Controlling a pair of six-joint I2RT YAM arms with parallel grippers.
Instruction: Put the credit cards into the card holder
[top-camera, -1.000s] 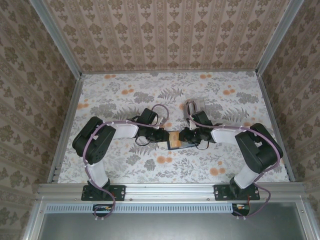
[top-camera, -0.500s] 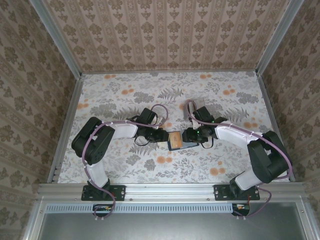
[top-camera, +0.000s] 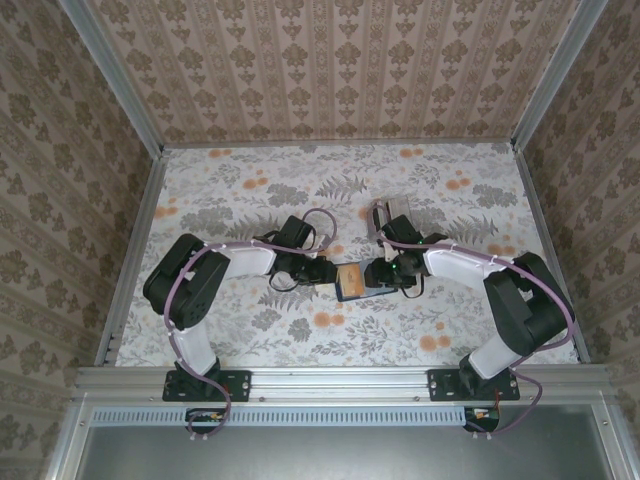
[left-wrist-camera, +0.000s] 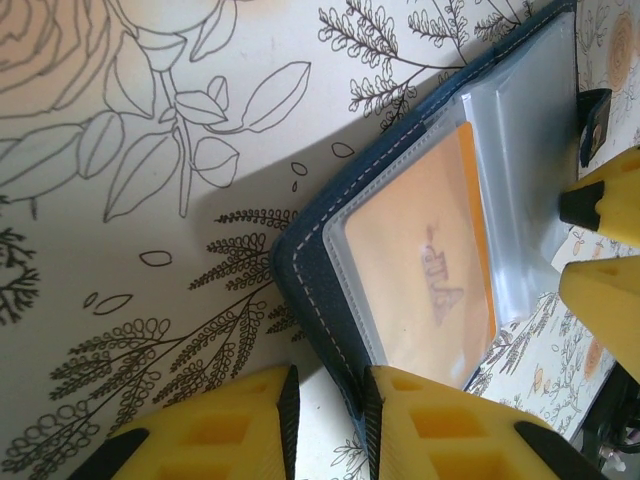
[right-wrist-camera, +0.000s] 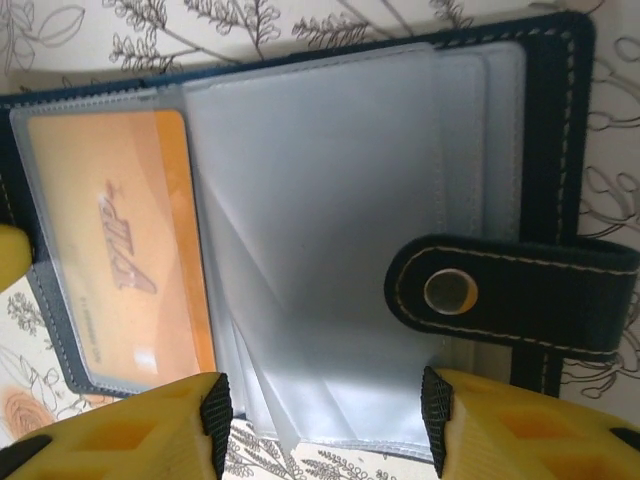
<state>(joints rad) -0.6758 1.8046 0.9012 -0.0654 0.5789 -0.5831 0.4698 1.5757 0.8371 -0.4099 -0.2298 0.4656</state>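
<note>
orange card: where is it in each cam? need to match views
Top external: orange card just below picture centre, inside the open card holder.
Left wrist: right of centre, slanted, behind a clear sleeve.
Right wrist: left side, behind the same kind of sleeve.
Shared landmark: the card holder's navy stitched cover running along the card's edge.

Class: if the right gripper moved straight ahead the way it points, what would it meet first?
Likely the card holder, its clear sleeves lying just ahead of the right gripper; depth unclear.
</note>
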